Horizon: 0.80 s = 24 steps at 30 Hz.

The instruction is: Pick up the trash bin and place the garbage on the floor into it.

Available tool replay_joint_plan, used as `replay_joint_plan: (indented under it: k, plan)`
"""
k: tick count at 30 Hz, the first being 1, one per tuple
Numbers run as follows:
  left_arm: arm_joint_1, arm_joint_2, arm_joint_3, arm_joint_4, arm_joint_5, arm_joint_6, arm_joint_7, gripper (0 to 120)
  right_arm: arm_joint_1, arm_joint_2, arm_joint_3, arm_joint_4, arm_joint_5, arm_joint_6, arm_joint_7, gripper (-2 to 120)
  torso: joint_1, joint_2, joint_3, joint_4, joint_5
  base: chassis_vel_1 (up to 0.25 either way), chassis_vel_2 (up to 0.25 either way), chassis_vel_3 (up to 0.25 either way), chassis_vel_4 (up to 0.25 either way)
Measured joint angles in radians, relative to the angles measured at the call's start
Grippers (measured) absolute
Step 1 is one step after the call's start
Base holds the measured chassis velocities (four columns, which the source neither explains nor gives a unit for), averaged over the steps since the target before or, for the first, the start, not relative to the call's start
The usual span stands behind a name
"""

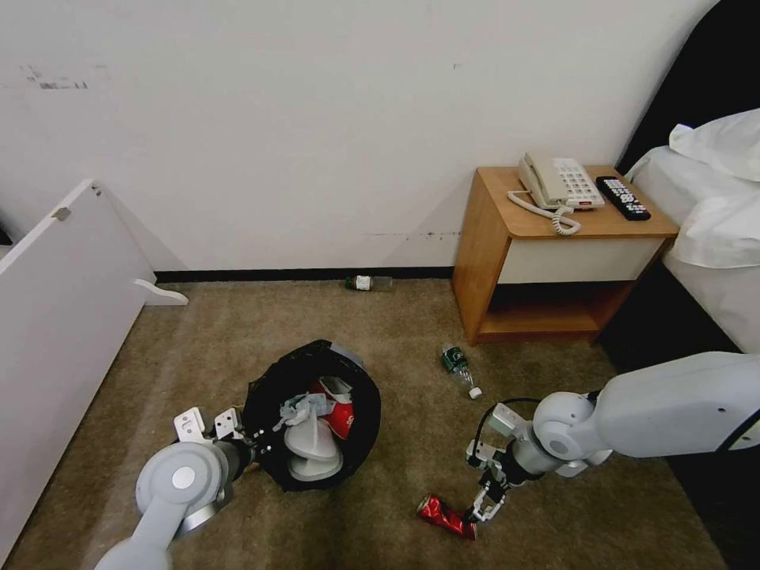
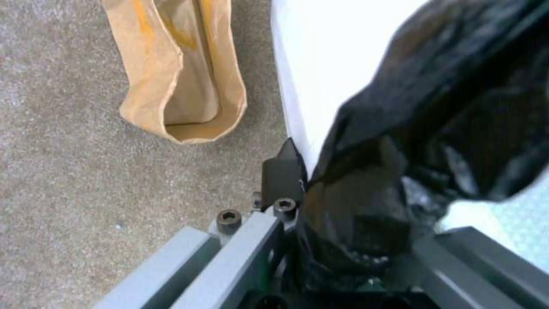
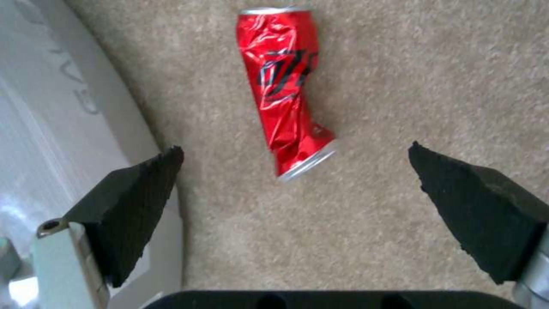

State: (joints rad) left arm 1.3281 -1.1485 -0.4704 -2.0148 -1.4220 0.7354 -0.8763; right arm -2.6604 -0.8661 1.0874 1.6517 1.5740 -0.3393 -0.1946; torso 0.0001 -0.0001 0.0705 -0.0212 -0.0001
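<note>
Head view: left gripper (image 1: 252, 450) fingers clamped on the black-bagged round white plastic trash bin (image 1: 317, 412), right gripper (image 1: 483, 507) fingers apart above the crushed red metal can (image 1: 446, 515).

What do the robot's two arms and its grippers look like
Both arms are smooth rounded shells. The left arm is light grey with a round disc joint. The right arm is white, with a black cable looping at its wrist. The right gripper has two black wedge-shaped, textured pads on pale metal fingers. The left gripper has grey metal bars, hex bolts and black pads.
</note>
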Motion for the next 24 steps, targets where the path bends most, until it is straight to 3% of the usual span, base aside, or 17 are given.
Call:
replay_joint_plan:
  k: [24]
  plan:
    - [0.006,-0.023,-0.005,0.004,0.015,0.0,0.021,0,-0.079,-0.158,0.026,-0.113,0.038,0.025,0.038,100,0.0,0.0,0.0,0.0,-0.0001,0.0,0.0,0.0,0.0]
